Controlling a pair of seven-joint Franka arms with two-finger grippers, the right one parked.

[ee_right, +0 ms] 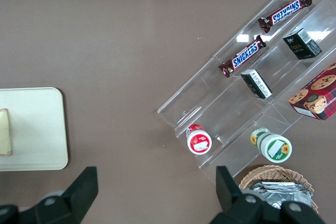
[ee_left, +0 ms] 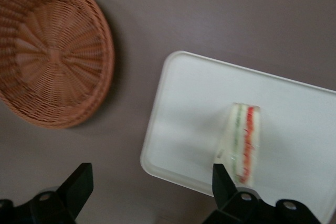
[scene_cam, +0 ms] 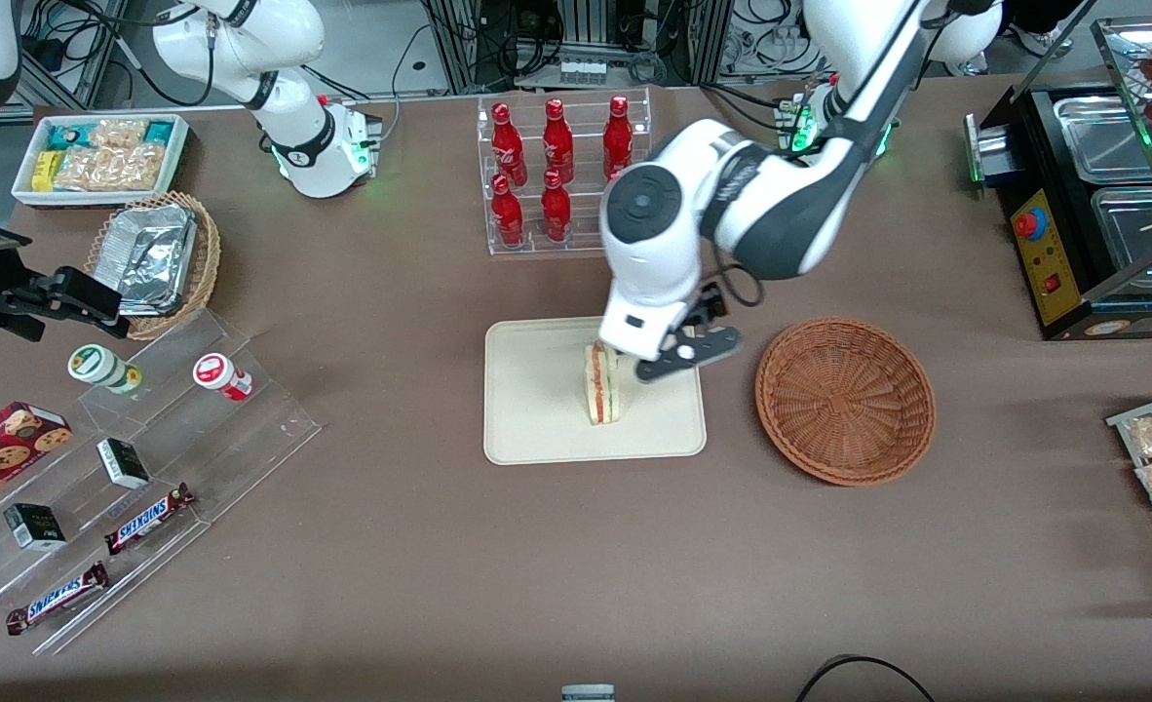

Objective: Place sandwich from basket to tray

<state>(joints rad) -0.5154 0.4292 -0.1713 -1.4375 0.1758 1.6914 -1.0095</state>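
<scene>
Standing on its edge, the sandwich (scene_cam: 602,384) is seen on the tray (scene_cam: 537,429), with its pink-orange and green filling layers turned toward the front camera. The tray is laid flat on the brown table (scene_cam: 440,565), and the round woven basket (scene_cam: 844,400) is set just beside it, toward the working arm's end, with nothing seen inside it. The gripper (scene_cam: 656,349) is held above the tray, over the part farther from the front camera than the sandwich. In the left wrist view, its fingers (ee_left: 223,182) are spread wide apart and nothing is held between them; the sandwich (ee_left: 242,145) is seen close to one fingertip, and the basket (ee_left: 50,51) is seen apart from the tray (ee_left: 184,129).
</scene>
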